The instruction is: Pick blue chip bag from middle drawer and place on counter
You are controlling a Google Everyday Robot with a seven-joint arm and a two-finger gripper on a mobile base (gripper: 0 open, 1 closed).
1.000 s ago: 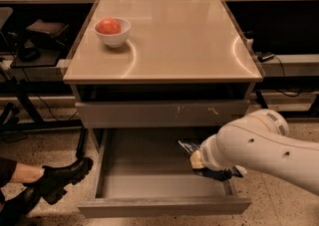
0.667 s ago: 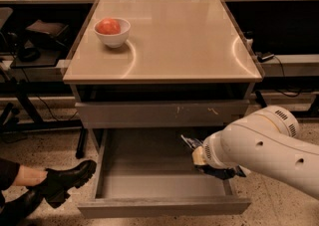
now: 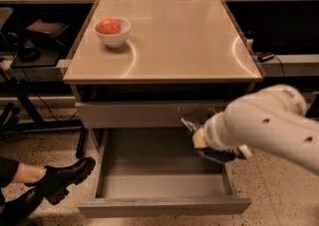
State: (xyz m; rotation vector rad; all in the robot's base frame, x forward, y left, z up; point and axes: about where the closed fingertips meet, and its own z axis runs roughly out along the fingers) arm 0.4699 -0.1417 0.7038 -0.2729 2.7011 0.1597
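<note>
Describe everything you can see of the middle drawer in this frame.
The middle drawer is a wide, shallow grey tray with a plain front panel, looking like painted metal. It is pulled open under the counter. Its floor shows bare left and centre. At its right rear the gripper holds the blue chip bag, lifted off the drawer floor.

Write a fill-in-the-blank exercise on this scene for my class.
The round white bowl on the glossy beige counter holds a ____ fruit. The wide grey middle drawer is pulled ____. The robot's tool is over that drawer, holding a crinkly foil chip bag coloured dark ____.
Missing words: red; open; blue.
</note>
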